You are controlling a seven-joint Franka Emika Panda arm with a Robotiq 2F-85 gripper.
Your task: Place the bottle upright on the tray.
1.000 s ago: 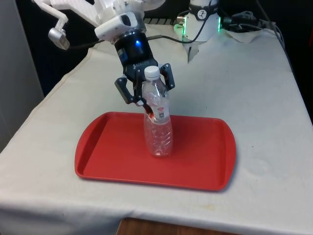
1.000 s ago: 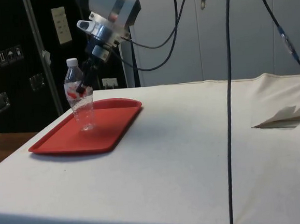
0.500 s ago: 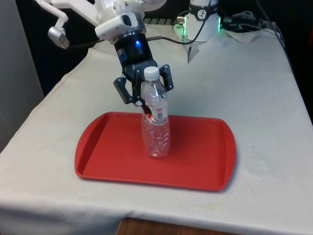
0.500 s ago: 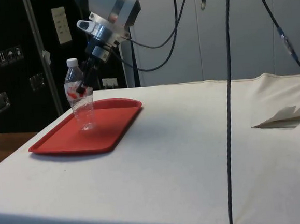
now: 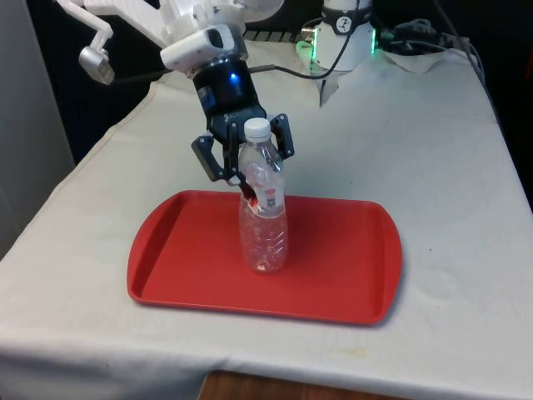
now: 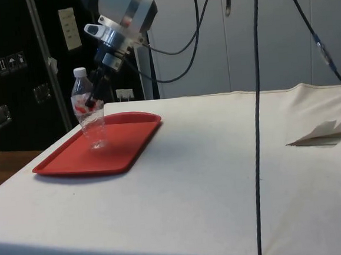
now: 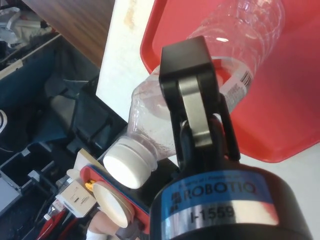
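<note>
My jaws (image 5: pixel 243 167) are closed around the upper part of the clear bottle (image 5: pixel 263 208), and its bottom sits on the red tray (image 5: pixel 183 250) just below them, near the tray's middle. The bottle looks almost straight up. I think I should open slowly and evenly, then lift straight up so I don't bump the white cap (image 5: pixel 256 127) and tip it.

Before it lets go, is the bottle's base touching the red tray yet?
Touching. In the front view the bottle stands with its base on the tray floor, no gap beneath, with the gripper at its upper part.
</note>
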